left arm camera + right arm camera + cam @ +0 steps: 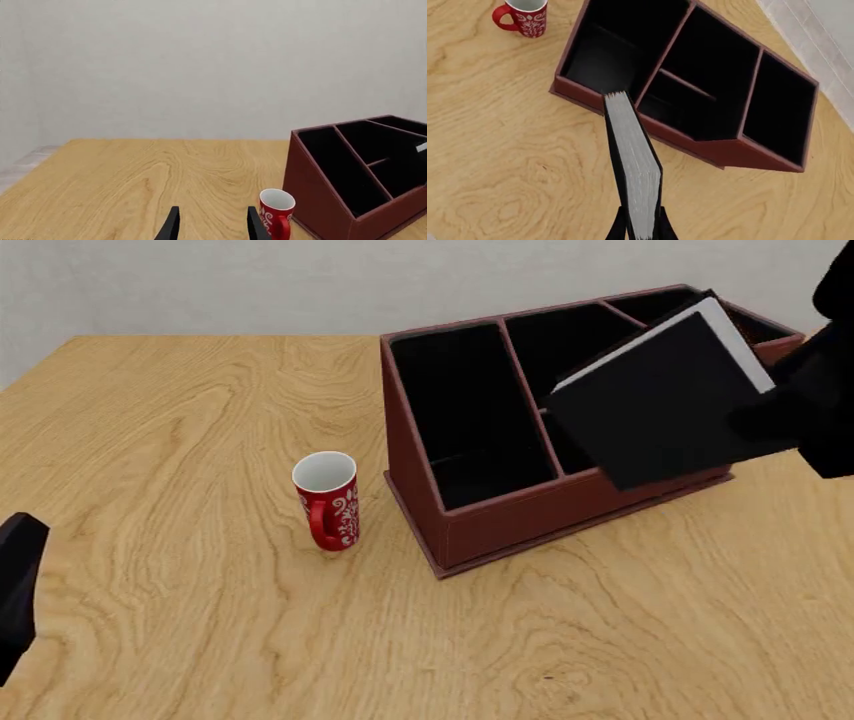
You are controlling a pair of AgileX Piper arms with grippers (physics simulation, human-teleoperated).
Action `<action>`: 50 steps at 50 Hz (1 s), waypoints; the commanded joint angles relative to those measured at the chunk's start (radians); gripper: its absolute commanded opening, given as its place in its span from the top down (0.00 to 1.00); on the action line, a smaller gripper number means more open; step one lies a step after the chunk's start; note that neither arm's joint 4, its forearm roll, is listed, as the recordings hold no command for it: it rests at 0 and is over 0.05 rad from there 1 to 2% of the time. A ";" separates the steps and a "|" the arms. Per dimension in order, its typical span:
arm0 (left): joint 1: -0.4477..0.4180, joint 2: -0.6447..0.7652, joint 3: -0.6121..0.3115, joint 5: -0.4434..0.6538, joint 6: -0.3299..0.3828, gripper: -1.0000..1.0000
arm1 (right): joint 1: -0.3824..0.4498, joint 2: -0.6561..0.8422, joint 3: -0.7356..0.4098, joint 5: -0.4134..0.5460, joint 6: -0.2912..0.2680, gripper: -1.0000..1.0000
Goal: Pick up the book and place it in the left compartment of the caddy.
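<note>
Right jaws clamping book, apparently above caddy

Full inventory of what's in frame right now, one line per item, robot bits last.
table: 1, light wood grain, under everything.
caddy: 1, dark red-brown with black-lined compartments, on the table right of centre in the front view.
left compartment: 1, black-lined, long slot on the caddy's mug side, nothing in it yet.
mug: 1, red with white pattern and white inside, upright on the table beside the caddy's left wall, apart from it.
book: 1, black cover, white page edges, held tilted in the air over the caddy's right part.
wall: 1, pale grey, behind the table.
left gripper: 1, black, jaws open, holding nothing.
right gripper: 1, black, jaws shut on the book.
</note>
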 commanded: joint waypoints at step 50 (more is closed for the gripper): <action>0.080 0.000 0.024 -0.031 -0.046 0.00 | 0.060 0.381 -0.305 0.000 -0.018 1.00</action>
